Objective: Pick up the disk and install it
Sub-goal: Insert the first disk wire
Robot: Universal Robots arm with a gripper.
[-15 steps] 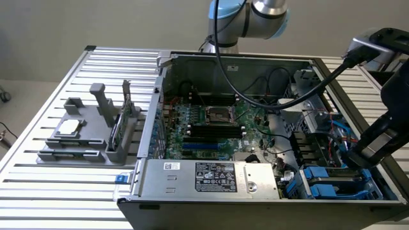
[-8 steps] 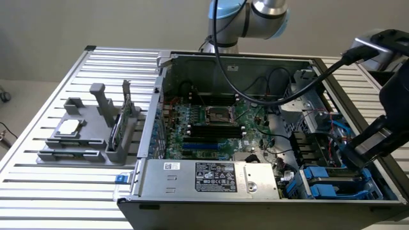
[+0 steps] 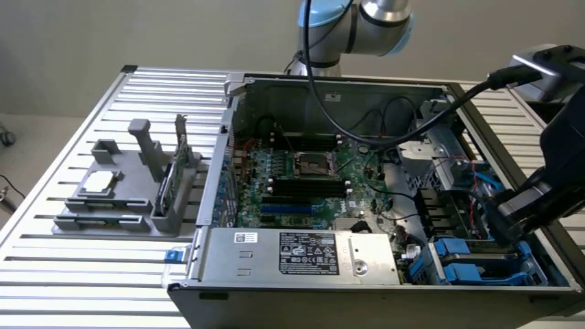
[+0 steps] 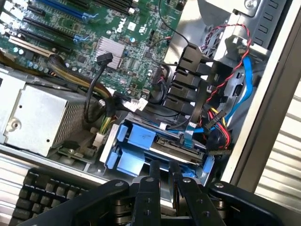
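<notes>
While the open computer case (image 3: 320, 92) sits on the slatted tabletop (image 3: 82, 274), the exterior view shows the robot's hand (image 3: 505, 233) hanging over the drive bay (image 3: 475, 264) in the case's near corner. Seen from the wrist, the disk (image 4: 176, 145), silver-grey in its blue frame, stands on edge in that bay of the case, beside the power supply (image 4: 37, 113). Just off the disk's edge, the hand's fingers (image 4: 153, 176) stand narrowly parted with nothing between them.

Cables (image 4: 217, 115) crowd the drive bay (image 4: 141, 139) in the corner of the case (image 3: 338, 92); the power supply (image 3: 292, 253) walls its other side. Open room lies above the motherboard (image 3: 302, 171).
</notes>
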